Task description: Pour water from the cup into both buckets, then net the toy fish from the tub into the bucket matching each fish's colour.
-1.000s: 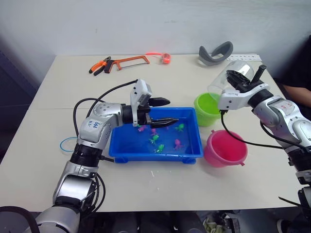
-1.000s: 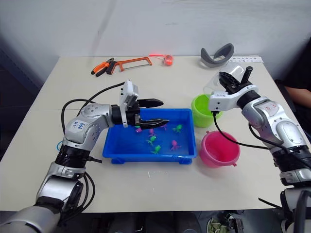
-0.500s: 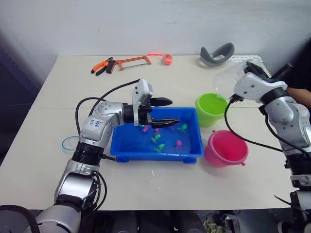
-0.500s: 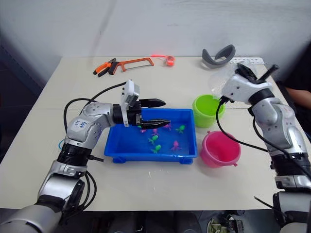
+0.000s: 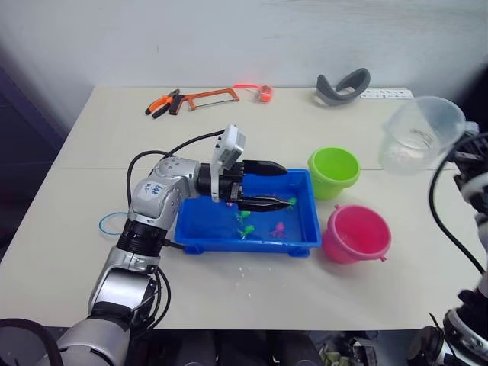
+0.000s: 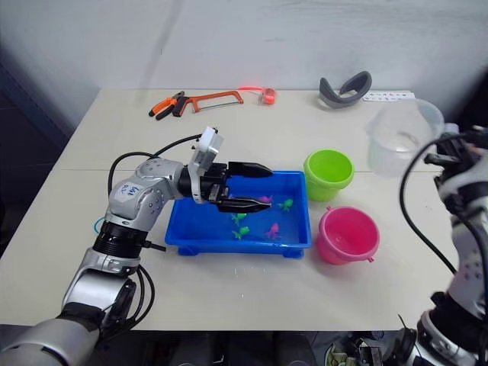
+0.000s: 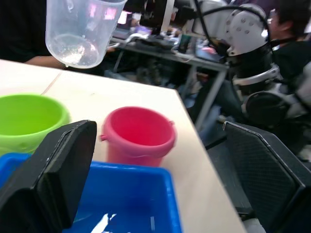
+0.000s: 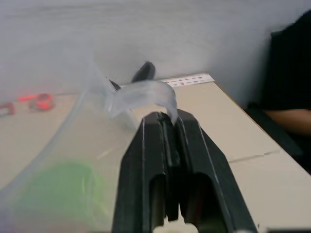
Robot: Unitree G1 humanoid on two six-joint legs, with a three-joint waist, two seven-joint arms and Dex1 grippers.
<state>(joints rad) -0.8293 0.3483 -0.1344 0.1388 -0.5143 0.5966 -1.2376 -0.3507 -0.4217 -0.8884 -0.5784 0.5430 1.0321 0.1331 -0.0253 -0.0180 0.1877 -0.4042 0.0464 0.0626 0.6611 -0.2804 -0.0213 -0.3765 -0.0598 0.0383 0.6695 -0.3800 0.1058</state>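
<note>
Holding: the cup (image 5: 419, 135) is carried in the air by the right gripper (image 8: 165, 127), roughly upright, off to the right of the green bucket (image 5: 333, 172) and not above either bucket.
Right fingers: pressed together on the cup's small handle, as seen in the right wrist view.
Left gripper (image 5: 273, 184): held over the tub (image 5: 191, 229), fingers spread with nothing between them.
Buckets: the green bucket and the pink bucket (image 5: 355, 233) stand just beside the tub's right end, close together.
Toy fish (image 5: 277, 226): several green and pink ones are seen lying in the tub.
Net: not identified.
Step in hand: judged to be the pouring stage; whether both buckets hold water cannot be told.
Next move: if pouring remains, the cup would need to be brought over a bucket and tipped; otherwise it should be set down and the net found.
</note>
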